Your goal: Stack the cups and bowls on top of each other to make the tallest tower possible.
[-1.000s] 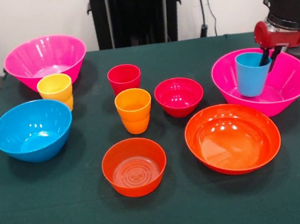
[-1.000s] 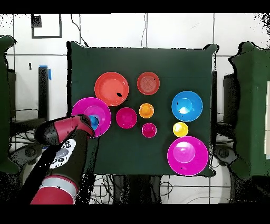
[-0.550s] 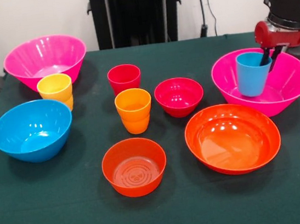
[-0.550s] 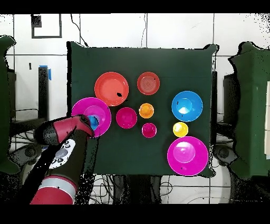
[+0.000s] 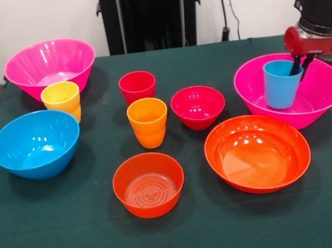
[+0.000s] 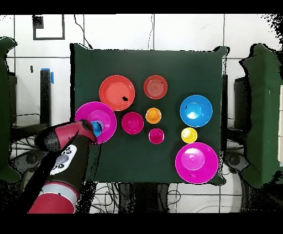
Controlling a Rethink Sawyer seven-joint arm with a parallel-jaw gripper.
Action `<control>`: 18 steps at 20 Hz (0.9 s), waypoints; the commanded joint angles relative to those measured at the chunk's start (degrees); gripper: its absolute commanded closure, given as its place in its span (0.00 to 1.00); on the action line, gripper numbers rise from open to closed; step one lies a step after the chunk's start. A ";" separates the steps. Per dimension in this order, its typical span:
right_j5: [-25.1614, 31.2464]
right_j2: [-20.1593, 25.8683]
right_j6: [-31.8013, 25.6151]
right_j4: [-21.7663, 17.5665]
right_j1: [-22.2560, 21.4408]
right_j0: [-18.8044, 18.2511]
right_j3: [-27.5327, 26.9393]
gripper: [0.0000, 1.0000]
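1 blue cup (image 5: 281, 84) upright in the pink bowl (image 5: 321, 94), jaws clamped on its rim; a tug could tip it.

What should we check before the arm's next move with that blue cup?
1. Blue cup upright inside the pink bowl: ok.
2. Claw at the cup's rim, one finger inside the cup: ok.
3. Claw actually clamped on the rim: ok.
4. Cup's base resting on the bowl floor or lifted: cannot tell.
5. Other cups standing upright and free to pick: red cup, orange cup, yellow cup: ok.
6. Wide orange bowl sits close in front of the pink bowl, a possible snag on a low exit: not ok.
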 commanded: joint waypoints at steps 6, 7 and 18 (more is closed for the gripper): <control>-0.40 2.92 11.63 2.69 3.48 0.58 -4.26 1.00; -0.28 2.89 11.74 2.81 3.48 0.73 -4.29 1.00; 2.24 2.39 11.47 3.64 3.52 1.42 -4.82 1.00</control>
